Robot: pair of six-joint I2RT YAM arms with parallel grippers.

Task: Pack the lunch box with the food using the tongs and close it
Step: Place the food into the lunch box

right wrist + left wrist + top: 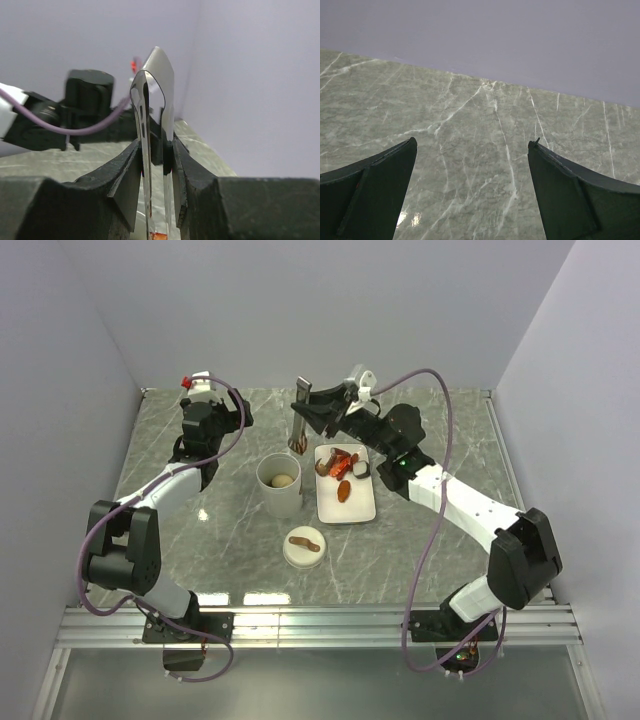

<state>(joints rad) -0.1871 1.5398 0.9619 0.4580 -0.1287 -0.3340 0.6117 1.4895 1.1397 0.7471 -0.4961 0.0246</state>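
Note:
The lunch box [279, 495], a tall white cup, stands open mid-table with a beige ball [282, 480] inside. Its round cream lid [303, 546] with the brown strap lies in front of it. My right gripper [318, 416] [156, 150] is shut on the tongs [300, 422] [155, 100], which hang upright, tips down, just behind the cup and left of the plate. A small red-orange piece of food [159, 236] is pinched between the tongs' tips. More food [343, 466] lies on the white plate [361, 508]. My left gripper [230, 414] [472, 145] is open over bare table at the back left.
Grey walls close in the marble table on the back and both sides. A metal rail runs along the near edge by the arm bases. The right arm stretches diagonally over the table's right half.

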